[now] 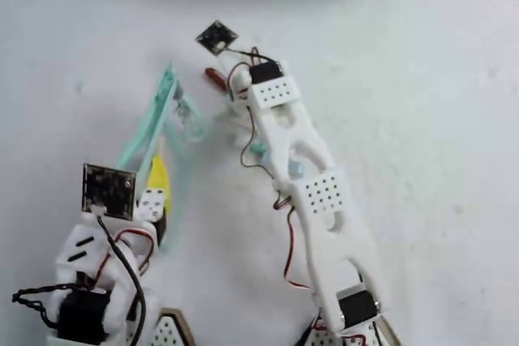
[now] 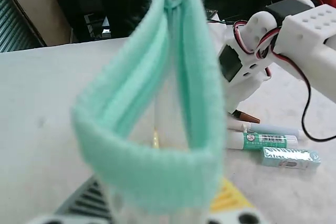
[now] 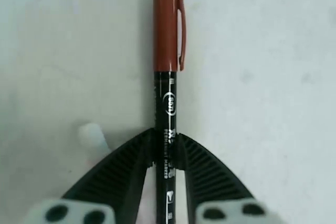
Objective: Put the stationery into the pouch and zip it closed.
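Right wrist view has the right gripper (image 3: pixel 165 148) pinched tight on the black barrel of a marker (image 3: pixel 167 77) with a reddish-brown cap, the white table (image 3: pixel 262 77) beneath it. There's white print running along the barrel. From the high view the mint-green pouch (image 1: pixel 154 123) stands in front of the left arm, its near end clamped in the left gripper (image 1: pixel 155 186). In the left wrist view its mouth gapes open, and off to one side a tube (image 2: pixel 262 140) with a green printed label, a white pen (image 2: pixel 275 128) and a small mint-wrapped block (image 2: pixel 290 157) lie close together.
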